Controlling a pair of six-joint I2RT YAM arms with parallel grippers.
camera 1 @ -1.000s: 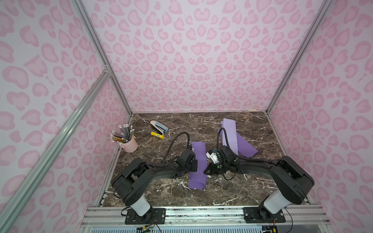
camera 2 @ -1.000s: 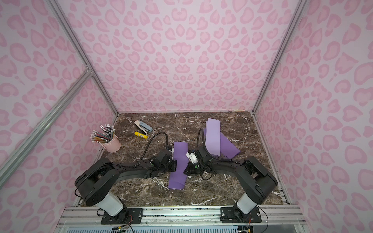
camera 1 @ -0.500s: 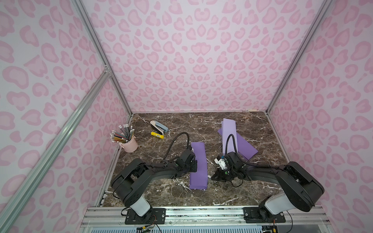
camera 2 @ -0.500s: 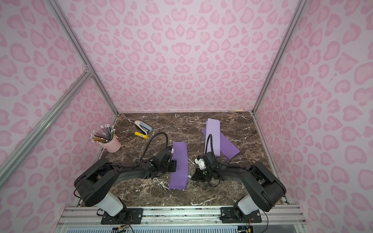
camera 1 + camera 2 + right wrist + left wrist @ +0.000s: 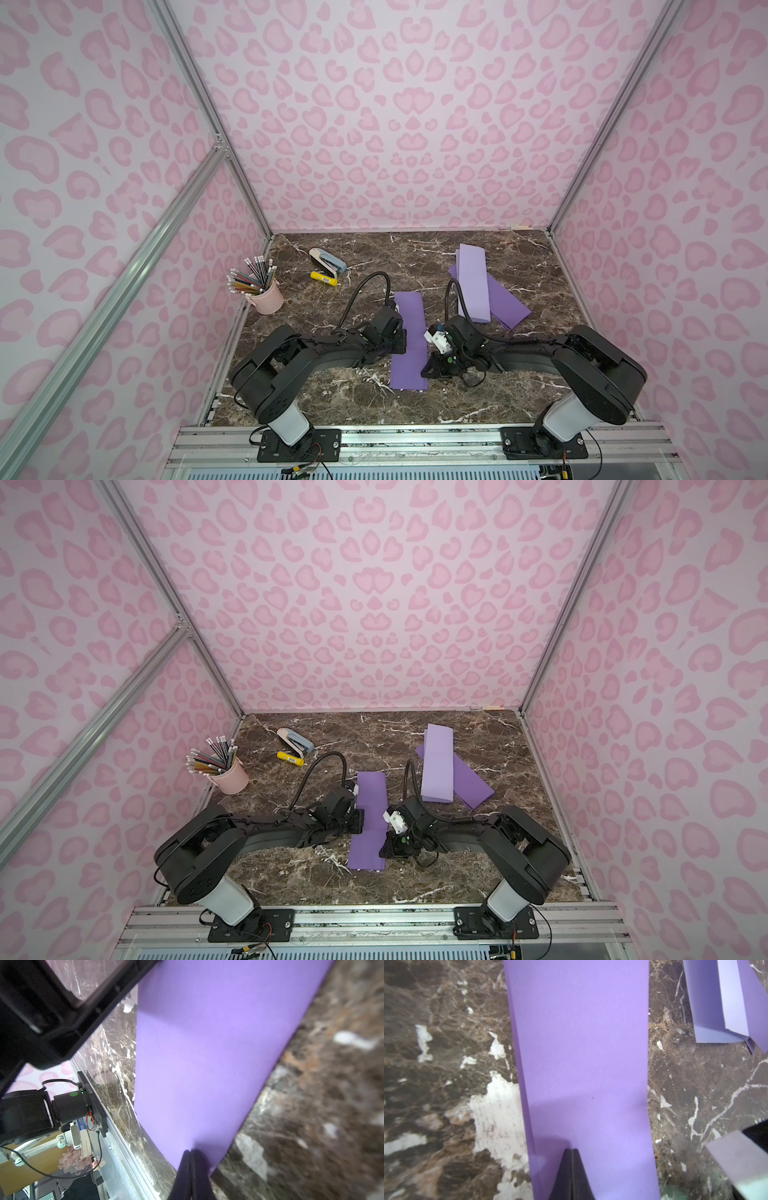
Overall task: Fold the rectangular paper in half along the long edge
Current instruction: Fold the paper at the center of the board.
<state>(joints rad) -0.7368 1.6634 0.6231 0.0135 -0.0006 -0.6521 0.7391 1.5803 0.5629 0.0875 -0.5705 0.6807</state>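
The rectangular paper [image 5: 411, 332] is purple and lies on the dark marble table [image 5: 340, 399] as a long narrow strip, folded flat, in both top views. My left gripper [image 5: 400, 340] is shut, and its tip [image 5: 572, 1150] rests on top of the paper [image 5: 581, 1053] near its left long edge. My right gripper [image 5: 427, 370] is also shut. Its tip [image 5: 192, 1150] presses on the paper [image 5: 207, 1043] at the right long edge, toward the near end. Neither gripper holds anything between its fingers.
Other folded purple sheets [image 5: 473, 286] lie overlapped at the back right. A pink cup of pencils [image 5: 266, 296] stands at the left wall. A stapler [image 5: 328, 259] and a yellow glue stick [image 5: 324, 278] lie at the back left. Pink patterned walls enclose the table.
My right gripper has slid from the middle of the paper's right edge toward its near end. The paper now lies straighter and flatter. The left gripper has stayed in place.
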